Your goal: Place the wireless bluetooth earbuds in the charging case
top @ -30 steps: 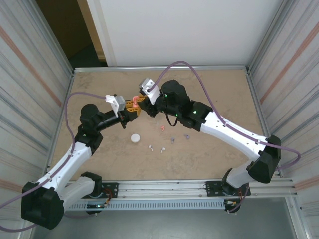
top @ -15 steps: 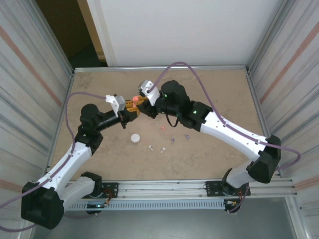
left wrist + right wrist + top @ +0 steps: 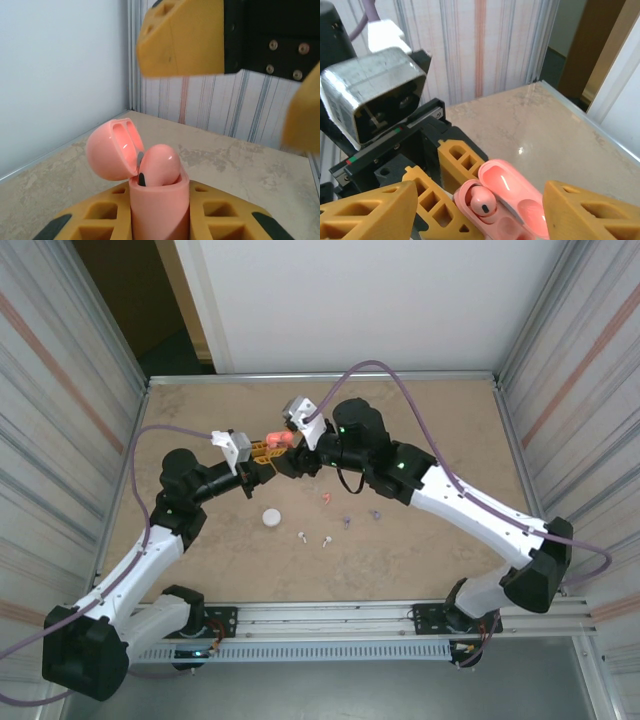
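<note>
The left hand (image 3: 260,453) is clamping the coral charging case (image 3: 159,205) upright with its lid hinged back and one coral earbud (image 3: 159,162) sitting inside. The right hand (image 3: 479,212) is standing spread, with a finger on either side of the case. Another coral earbud (image 3: 327,498), purple earbuds (image 3: 346,522) and white earbuds (image 3: 302,536) are lying loose on the counter (image 3: 440,430).

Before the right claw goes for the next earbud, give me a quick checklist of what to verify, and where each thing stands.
1. Grip of left claw on coral case: ok, shut on its body.
2. The lid open: ok, hinged back.
3. First coral earbud in the case: ok; whether it is fully seated, cannot tell.
4. The right claw empty: ok, jaws open either side of the case.
5. The second coral earbud in the case: not ok, it lies on the table.
</note>
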You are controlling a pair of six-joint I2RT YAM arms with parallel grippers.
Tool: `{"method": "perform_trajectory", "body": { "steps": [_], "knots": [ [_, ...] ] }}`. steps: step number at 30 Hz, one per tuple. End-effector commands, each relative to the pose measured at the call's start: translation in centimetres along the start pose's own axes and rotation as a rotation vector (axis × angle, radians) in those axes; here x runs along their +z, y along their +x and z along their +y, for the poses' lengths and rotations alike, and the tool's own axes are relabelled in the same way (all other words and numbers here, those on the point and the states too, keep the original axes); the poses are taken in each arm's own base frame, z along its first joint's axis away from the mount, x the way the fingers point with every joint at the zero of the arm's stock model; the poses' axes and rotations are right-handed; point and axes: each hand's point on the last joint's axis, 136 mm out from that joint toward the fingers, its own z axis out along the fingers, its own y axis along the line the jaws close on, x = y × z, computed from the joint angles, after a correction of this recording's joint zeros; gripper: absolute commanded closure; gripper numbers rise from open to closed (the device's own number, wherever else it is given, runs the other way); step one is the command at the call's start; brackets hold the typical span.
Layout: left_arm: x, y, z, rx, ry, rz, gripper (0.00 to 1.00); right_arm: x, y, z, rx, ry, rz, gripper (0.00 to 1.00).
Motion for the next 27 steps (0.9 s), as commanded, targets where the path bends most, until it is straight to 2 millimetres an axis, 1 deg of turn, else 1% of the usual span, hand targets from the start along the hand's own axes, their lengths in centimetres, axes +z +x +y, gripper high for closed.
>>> {"method": "perform_trajectory", "body": {
  "steps": [1,9,12,16,21,27],
  "knots": [
    [-0.4,-2.7,-0.6,0.053,0.018,-0.065,1.0,-2.2,-2.0,-0.4,0.034,0.003,-0.081,0.27],
    [-0.6,-3.0,-0.7,0.061,0.015,-0.071,1.0,-3.7,-0.3,-2.9,0.146,0.062,-0.081,0.13],
    [-0.6,-3.0,-0.7,0.061,0.014,-0.071,1.0,-4.4,0.9,-4.0,0.2,0.102,-0.072,0.12],
    [-0.6,-2.9,-0.7,0.06,0.015,-0.073,1.0,-5.2,3.3,-5.6,0.274,0.158,-0.046,0.09],
    [-0.6,-3.1,-0.8,0.059,0.02,-0.078,1.0,-6.4,7.1,-7.4,0.397,0.208,0.001,0.08],
    [-0.7,-3.1,-0.9,0.061,0.024,-0.083,1.0,-7.3,11.5,-8.8,0.49,0.282,0.095,0.09]
  ]
}}
